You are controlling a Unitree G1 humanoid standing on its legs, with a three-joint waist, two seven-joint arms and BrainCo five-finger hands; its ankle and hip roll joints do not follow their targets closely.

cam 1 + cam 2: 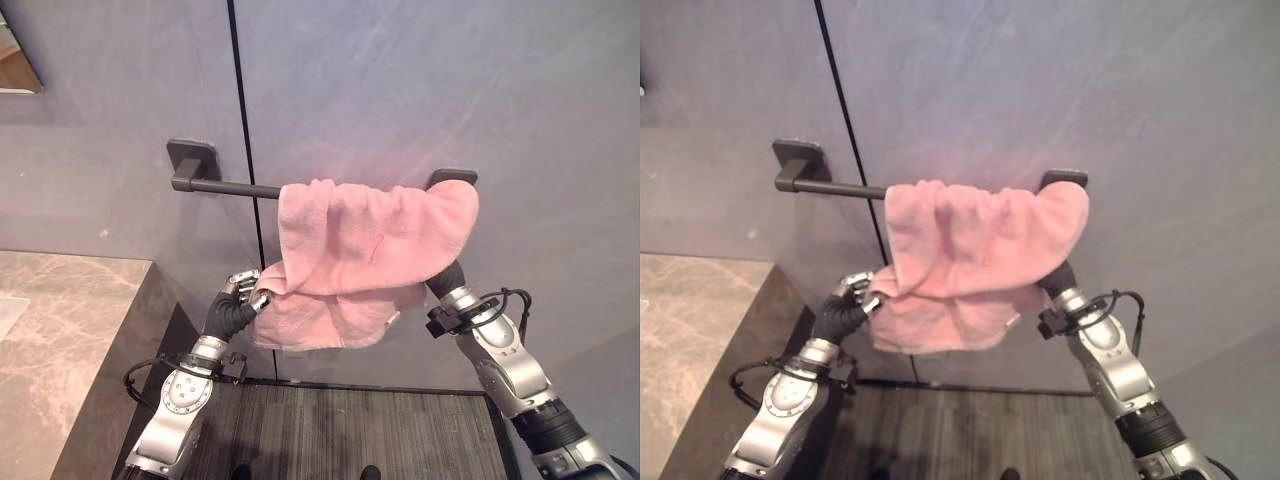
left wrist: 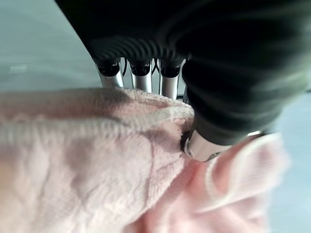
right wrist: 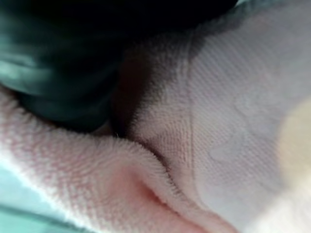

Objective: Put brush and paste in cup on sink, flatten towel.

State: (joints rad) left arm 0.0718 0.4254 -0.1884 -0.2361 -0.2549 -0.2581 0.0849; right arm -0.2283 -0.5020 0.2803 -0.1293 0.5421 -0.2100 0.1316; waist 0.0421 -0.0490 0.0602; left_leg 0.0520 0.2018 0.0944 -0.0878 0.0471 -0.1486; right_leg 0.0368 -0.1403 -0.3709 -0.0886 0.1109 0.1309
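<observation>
Note, operator: no writing readable. Pink towel (image 1: 365,250) hangs bunched over dark wall rail (image 1: 225,186), long axis along rail. Your left hand (image 1: 238,295) pinches towel's lower left corner. Right hand (image 1: 447,278) buried under towel's right end; can't tell finger state. Stone counter (image 1: 60,340) at left.

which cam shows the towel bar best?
Left eye view: the black towel bar shows with both wall mounts, the pink towel bunched over its right half. The right eye view shows the same. In both wrist views, towel fabric covers what lies past the hands.
</observation>
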